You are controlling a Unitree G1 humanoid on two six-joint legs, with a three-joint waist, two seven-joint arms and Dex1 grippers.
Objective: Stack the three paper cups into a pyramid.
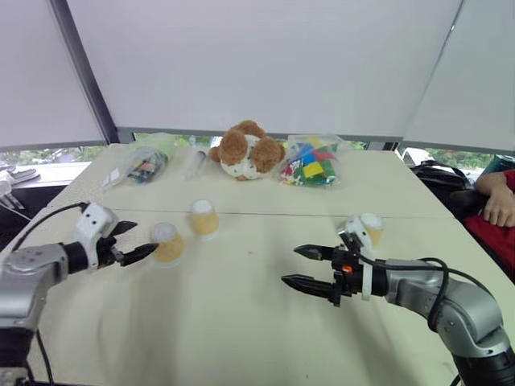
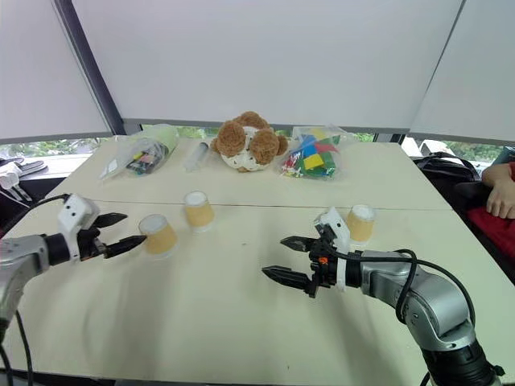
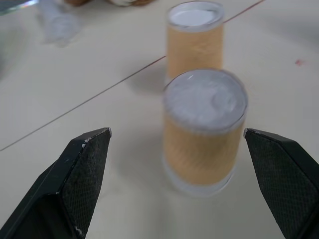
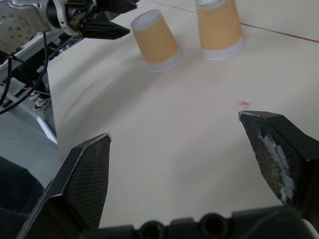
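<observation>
Three tan paper cups stand upside down on the table, white bases up. One cup point(image 1: 168, 243) sits on the left, a second cup point(image 1: 204, 217) is close behind it, and the third cup point(image 1: 371, 228) is apart on the right. My left gripper point(image 1: 138, 240) is open and level, its tips just short of the nearest left cup point(image 3: 204, 132), not touching it. My right gripper point(image 1: 291, 265) is open over the middle of the table with nothing between its fingers. The third cup is behind its wrist. The right wrist view shows the two left cups point(image 4: 154, 42) and the left gripper point(image 4: 107, 20).
Along the far edge lie a brown teddy bear point(image 1: 247, 150), a bag of coloured blocks point(image 1: 312, 162), a clear tube point(image 1: 195, 163) and another plastic bag point(image 1: 145, 165). A person's arm point(image 1: 499, 201) rests at the right side of the table.
</observation>
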